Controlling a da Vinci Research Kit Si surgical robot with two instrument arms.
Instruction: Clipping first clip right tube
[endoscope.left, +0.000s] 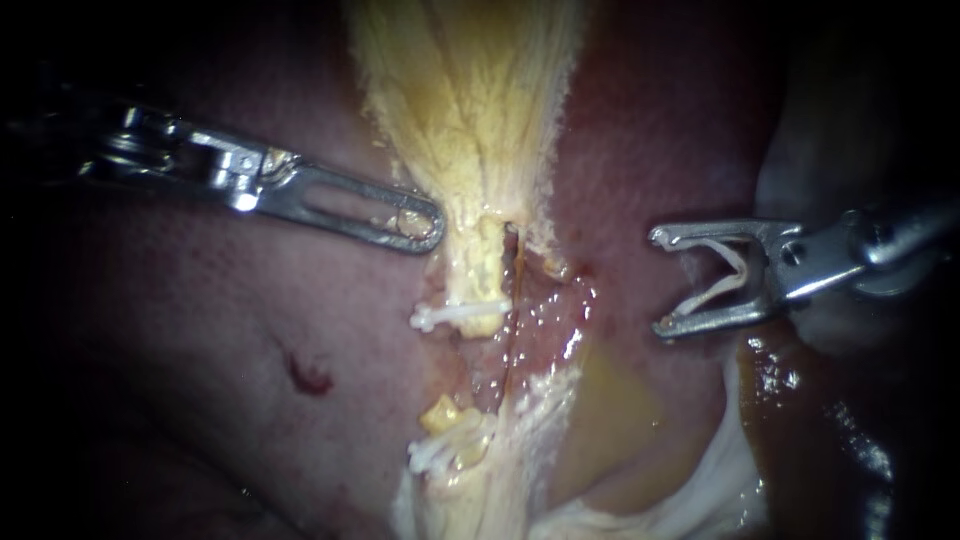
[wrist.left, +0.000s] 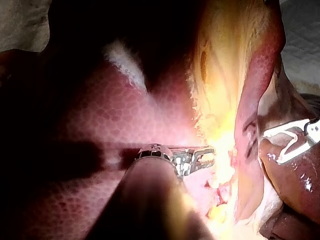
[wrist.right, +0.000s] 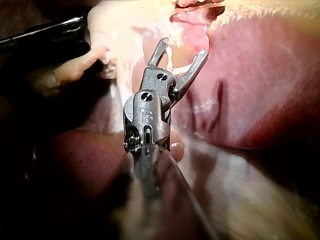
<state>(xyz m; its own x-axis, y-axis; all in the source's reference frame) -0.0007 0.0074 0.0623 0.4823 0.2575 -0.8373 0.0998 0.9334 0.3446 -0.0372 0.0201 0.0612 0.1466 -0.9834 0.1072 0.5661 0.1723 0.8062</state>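
Closest to its own wrist camera, the right instrument (wrist.right: 183, 46) filled that view with shaft and hinge. Its jaws stood spread wide, yet each carried one leg of a white clip (endoscope.left: 716, 291), so they held only that load, its mouth turned toward the clipped tube (endoscope.left: 485, 265). The instrument hung over the liver (endoscope.left: 250, 330), well apart from the clipped tube, which I read as a pause to line up before going in. The task's thing, the right tube (endoscope.left: 510, 330), seemed to be the thin glistening strand just beside the clipped tube on the side facing the loaded jaws. It was bare of any clip and not yet between them. The clipped tube itself carried an upper clip (endoscope.left: 455, 315) across it, with a lower clip (endoscope.left: 440, 455) farther from the gallbladder (endoscope.left: 470, 90). On the far side of the clipped tube the left instrument (endoscope.left: 428, 226) had its jaws pressed together on the gallbladder's edge, just where it narrowed into the clipped tube — yellow tissue showed through the jaw's window. That hold looked meant to draw the neck taut and sideways, opening the dark slit beside the clipped tube so the strand stood free. In my judgement the next move called for the open jaws to straddle that strand alone — the clipped tube lay so near that catching it too looked the main risk.
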